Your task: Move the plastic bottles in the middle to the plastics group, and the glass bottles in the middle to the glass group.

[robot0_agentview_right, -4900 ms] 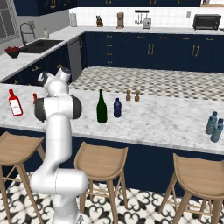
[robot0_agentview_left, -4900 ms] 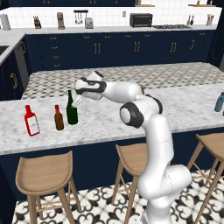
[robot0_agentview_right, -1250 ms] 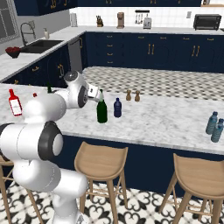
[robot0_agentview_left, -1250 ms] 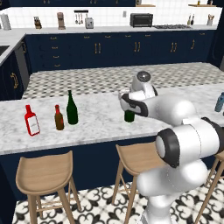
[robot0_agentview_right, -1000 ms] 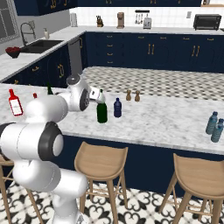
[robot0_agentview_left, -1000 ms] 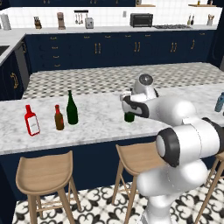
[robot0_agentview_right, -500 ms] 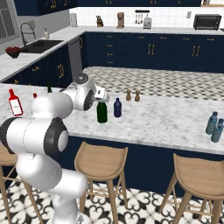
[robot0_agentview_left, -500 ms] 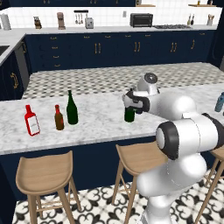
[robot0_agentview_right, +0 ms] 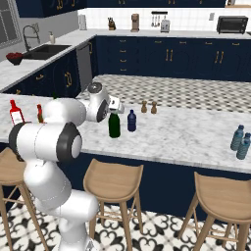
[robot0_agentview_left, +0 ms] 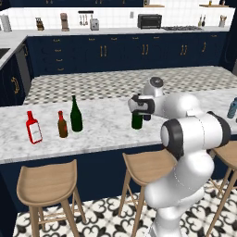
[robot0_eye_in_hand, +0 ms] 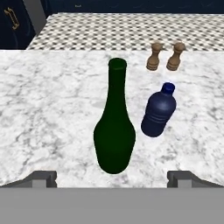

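One tall green glass bottle stands upright in the middle of the marble counter, straight ahead of my gripper. The gripper is open, its fingertips spread wide to both sides and touching nothing. From the base views the gripper hovers by that bottle's neck. The small navy plastic bottle stands just right of it. The other green bottle stands at the left with the glass group: brown bottle and red bottle. The pale blue plastics group is far right.
Two wooden shakers stand behind the navy bottle. Three wooden stools line the counter's near side. Bare marble lies between the middle bottles and both groups.
Since 4.9 s ago the arm has swung from the green bottle beside the brown bottle to the middle one. Over the last second the hand has drawn closer to it.
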